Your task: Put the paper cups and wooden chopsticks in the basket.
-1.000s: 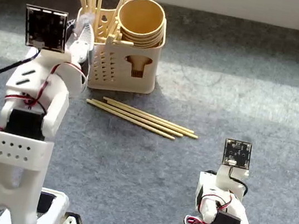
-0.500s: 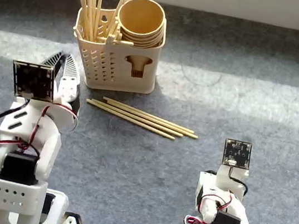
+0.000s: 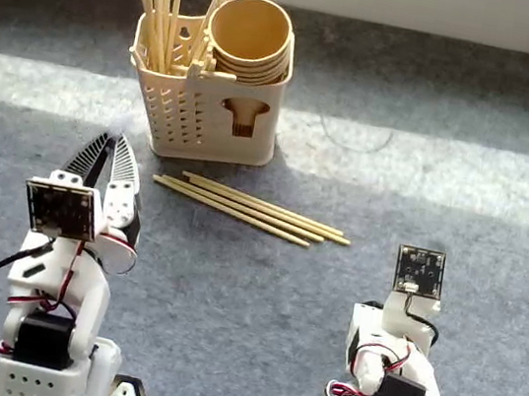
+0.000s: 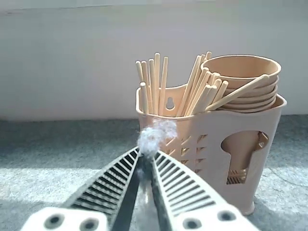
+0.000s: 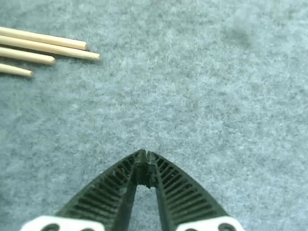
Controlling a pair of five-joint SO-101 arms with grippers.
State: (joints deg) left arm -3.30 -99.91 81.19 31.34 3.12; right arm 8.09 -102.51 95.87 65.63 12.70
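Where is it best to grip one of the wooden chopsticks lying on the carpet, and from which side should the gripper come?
Probably near its middle, coming straight down from above. The chopsticks lie flat and close together on the carpet, so a sideways approach has no room. Close the jaws across the thin width. The outermost stick seems easiest: one side is free.

basket: matt plastic | chopsticks: bare wood | table: rough carpet
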